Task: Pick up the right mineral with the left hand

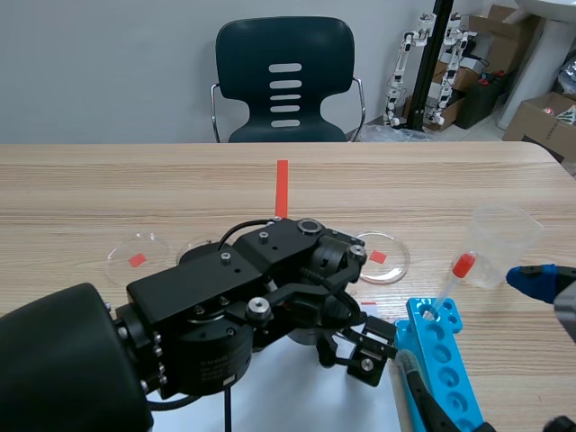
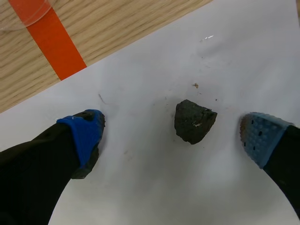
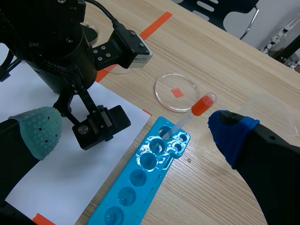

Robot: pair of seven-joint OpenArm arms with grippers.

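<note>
A dark, rough mineral [image 2: 194,121] lies on white paper [image 2: 225,61], between the spread fingers of my left gripper [image 2: 171,140] and nearer the right pad. Neither blue pad [image 2: 84,131] touches it. In the scene view the left arm [image 1: 261,297] hangs over the paper and hides the mineral. My right gripper [image 3: 136,126] is open above the blue well tray [image 3: 140,183], holding nothing.
A red-capped dropper [image 3: 190,116] leans in the blue tray [image 1: 441,360]. Three clear petri dishes [image 1: 382,256] [image 1: 137,255] sit behind the paper. A clear plastic cup [image 1: 499,243] stands at the right. An orange tape strip [image 2: 49,40] crosses the wood ahead of the paper.
</note>
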